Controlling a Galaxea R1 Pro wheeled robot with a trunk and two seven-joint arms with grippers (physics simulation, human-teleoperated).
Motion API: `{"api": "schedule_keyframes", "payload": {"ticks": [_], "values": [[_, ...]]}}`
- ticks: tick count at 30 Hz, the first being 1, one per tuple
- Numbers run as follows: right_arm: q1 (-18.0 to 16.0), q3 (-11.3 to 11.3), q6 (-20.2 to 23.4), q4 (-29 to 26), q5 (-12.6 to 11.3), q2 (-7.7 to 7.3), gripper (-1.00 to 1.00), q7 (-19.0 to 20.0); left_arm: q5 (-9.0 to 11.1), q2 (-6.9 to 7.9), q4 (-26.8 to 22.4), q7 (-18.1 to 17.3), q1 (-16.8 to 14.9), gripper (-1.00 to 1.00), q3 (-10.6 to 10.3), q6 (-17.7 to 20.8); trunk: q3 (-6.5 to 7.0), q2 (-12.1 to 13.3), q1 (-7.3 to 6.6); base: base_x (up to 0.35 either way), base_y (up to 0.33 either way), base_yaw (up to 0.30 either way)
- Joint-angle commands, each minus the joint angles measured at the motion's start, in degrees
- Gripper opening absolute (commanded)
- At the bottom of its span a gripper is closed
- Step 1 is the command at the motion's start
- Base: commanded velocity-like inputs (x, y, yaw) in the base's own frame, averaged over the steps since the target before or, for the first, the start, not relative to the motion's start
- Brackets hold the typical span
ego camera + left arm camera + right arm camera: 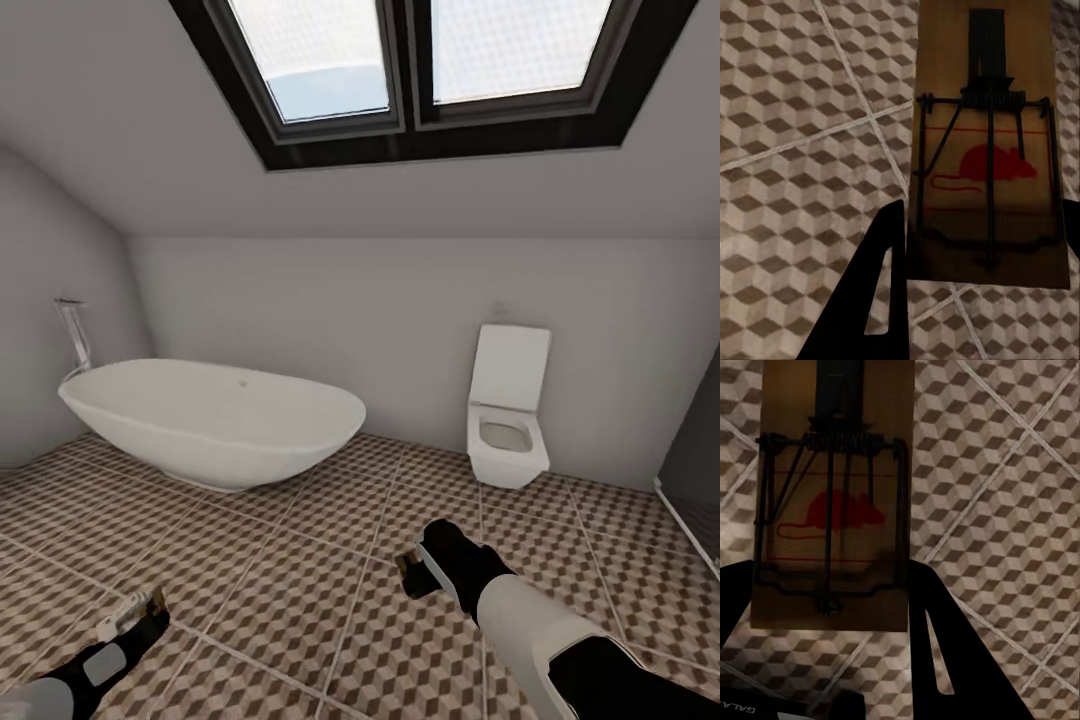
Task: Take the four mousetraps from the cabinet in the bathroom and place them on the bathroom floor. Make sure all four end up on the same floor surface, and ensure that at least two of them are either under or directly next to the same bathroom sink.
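Each gripper holds one mousetrap above the cube-patterned bathroom floor (300,560). My left gripper (128,612) is low at the left, shut on a brown wooden mousetrap (986,150) with a red mouse print and dark wire; one dark finger (881,285) shows beside it. Further right and forward, my right gripper (415,572) is shut on another mousetrap (832,502), with a finger (937,645) next to the board. In the head view that trap (408,574) shows edge-on at the fingertips. The cabinet and the bathroom sink are out of view.
An oval white bathtub (215,420) with a chrome floor tap (75,335) stands ahead at the left. A white toilet (507,410) hangs on the far wall. A dark shower screen (695,470) edges the right. A skylight (420,60) sits in the sloped ceiling.
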Motion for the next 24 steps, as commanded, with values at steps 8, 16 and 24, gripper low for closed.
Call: {"api": "schedule_keyframes", "payload": {"ticks": [8,16,24], "values": [[-0.03,0.23,0.3,-0.08,-0.09,-0.03,-1.0,0.05,0.87,0.67,0.06,-0.27,-0.05,-1.0,0.09,-0.1,-0.06,-0.03,0.0,0.0,0.0,0.292],[-0.03,0.24,0.3,-0.08,-0.09,-0.02,-1.0,0.05,0.89,0.72,0.05,-0.35,-0.05,-1.0,0.09,-0.02,-0.06,-0.03,0.0,0.0,0.0,0.292],[-0.03,0.24,0.3,-0.08,-0.1,-0.02,-1.0,0.05,0.89,0.6,0.05,-0.45,-0.05,-1.0,0.09,-0.01,-0.06,-0.03,0.0,0.0,0.0,0.292]]}}
